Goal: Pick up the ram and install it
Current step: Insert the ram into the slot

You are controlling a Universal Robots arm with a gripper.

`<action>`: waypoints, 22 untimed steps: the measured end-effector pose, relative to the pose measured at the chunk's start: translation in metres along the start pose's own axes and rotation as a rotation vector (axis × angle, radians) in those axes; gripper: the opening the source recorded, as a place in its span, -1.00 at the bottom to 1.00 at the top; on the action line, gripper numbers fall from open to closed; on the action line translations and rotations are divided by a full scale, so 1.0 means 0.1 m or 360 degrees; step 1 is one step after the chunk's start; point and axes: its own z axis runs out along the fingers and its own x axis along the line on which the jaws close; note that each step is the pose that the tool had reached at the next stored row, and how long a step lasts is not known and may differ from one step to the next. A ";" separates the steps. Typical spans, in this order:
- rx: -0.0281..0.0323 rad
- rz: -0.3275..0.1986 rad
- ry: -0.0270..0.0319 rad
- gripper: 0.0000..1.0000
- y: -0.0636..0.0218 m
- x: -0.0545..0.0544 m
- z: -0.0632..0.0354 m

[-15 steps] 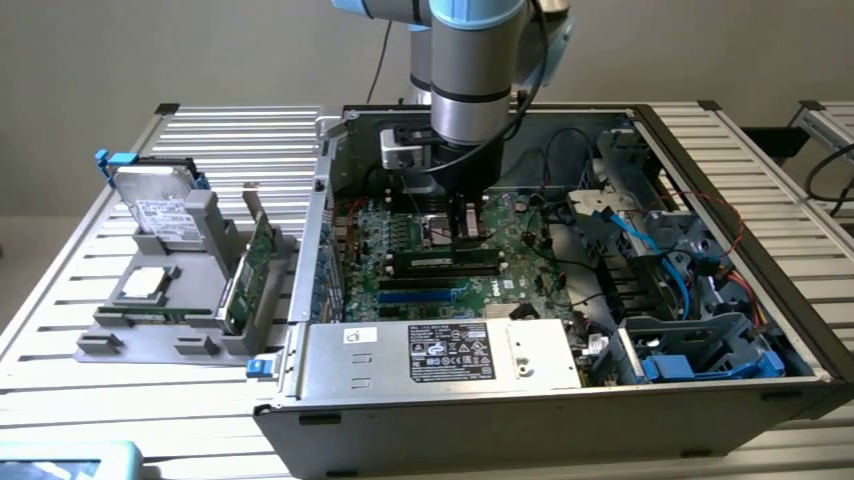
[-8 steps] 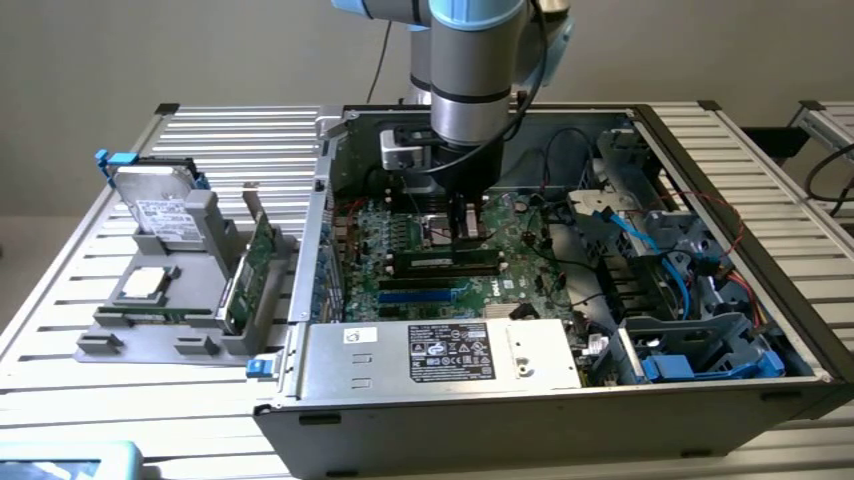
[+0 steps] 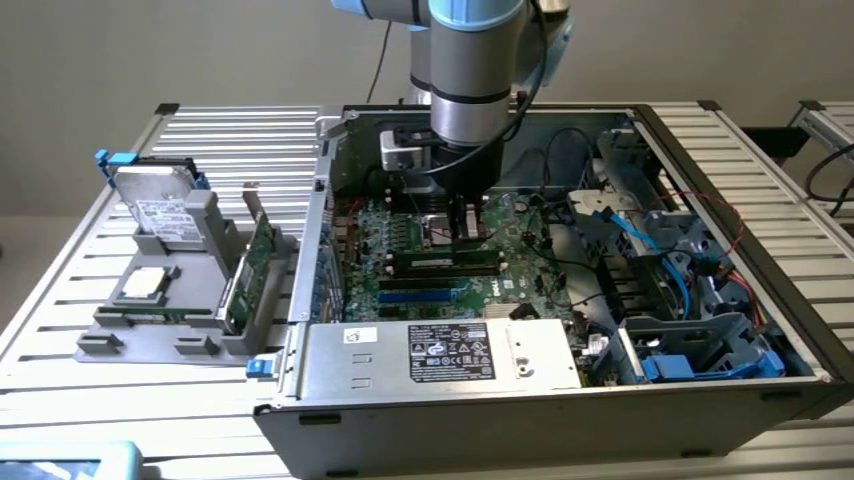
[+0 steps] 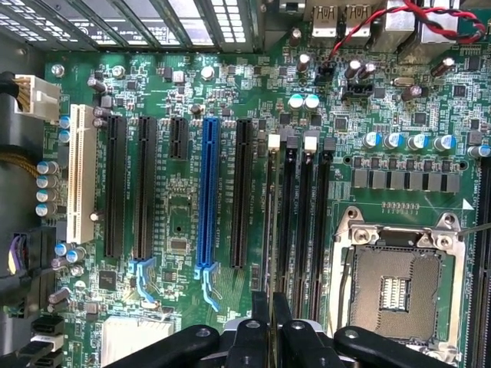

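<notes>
Seemingly, the wrist view has the pincer [image 4: 271, 307] gripping the ram [image 4: 270, 230] edge-on.

Hand [image 4: 271, 307] above a motherboard [image 4: 176, 215], fingers closed on the ram [image 4: 272, 230], which is seen edge-on. The ram runs parallel to the black memory slots [image 4: 305, 222], which lie between a blue expansion slot [image 4: 207, 199] and the open processor socket [image 4: 395, 284].

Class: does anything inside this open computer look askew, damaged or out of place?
Nothing damaged or askew. The ram, held in the tool, runs parallel to the slots. The processor socket looks empty.
</notes>
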 end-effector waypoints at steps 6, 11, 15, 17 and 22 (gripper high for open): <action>0.00044 0.0001 0.00000 -0.73 0.008 0.00 0.009; 0.00075 0.0001 0.00006 -0.73 0.012 0.00 0.018; 0.00119 0.0001 0.00002 -0.73 0.012 0.00 0.020; 0.00145 0.0001 0.00001 -0.73 0.012 0.00 0.020; 0.00239 0.0003 0.00010 -0.73 0.016 0.00 0.019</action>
